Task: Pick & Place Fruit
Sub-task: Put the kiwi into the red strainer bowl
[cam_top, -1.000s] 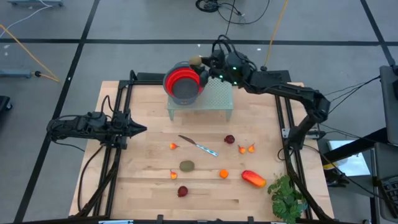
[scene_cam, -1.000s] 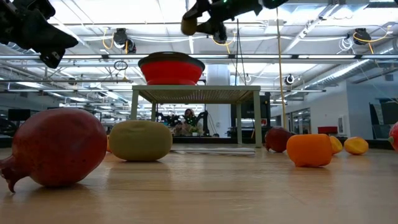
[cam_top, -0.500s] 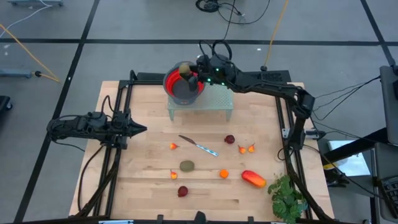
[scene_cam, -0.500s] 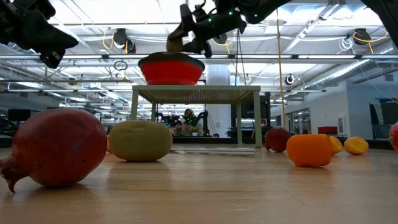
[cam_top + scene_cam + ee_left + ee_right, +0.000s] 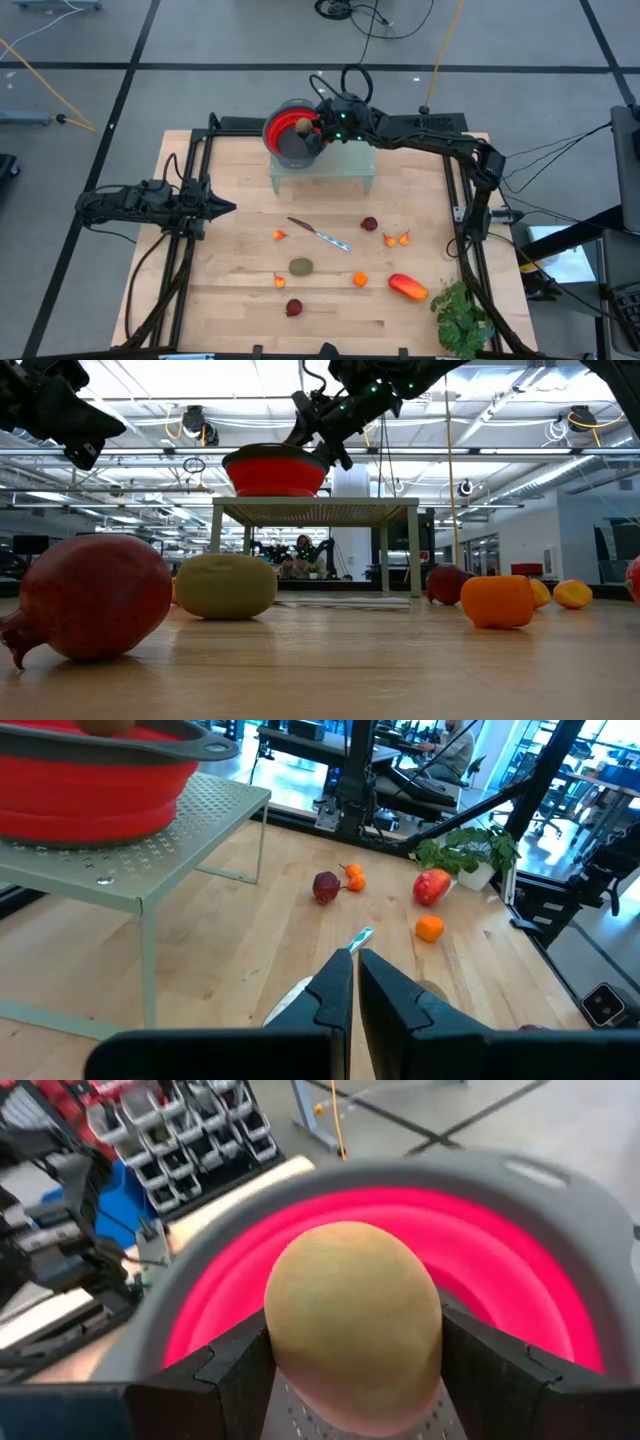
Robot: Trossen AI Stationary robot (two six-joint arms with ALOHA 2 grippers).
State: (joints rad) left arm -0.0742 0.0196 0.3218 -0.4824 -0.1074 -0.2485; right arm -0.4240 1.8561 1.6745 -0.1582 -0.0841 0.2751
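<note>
Olive-brown oval (image 5: 352, 1320): lower part hidden between right gripper (image 5: 350, 1370) fingers, bottom cut by frame edge. Red bowl (image 5: 520, 1270): far rim blurred, floor mostly hidden behind oval. Left gripper (image 5: 345, 982): fingertips overlap knife (image 5: 355, 940).

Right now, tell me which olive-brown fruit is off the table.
The olive-brown oval clamped in the right gripper, held over the red bowl on the raised stand. The other olive-brown oval lies loose on the wooden tabletop, near the knife.
</note>
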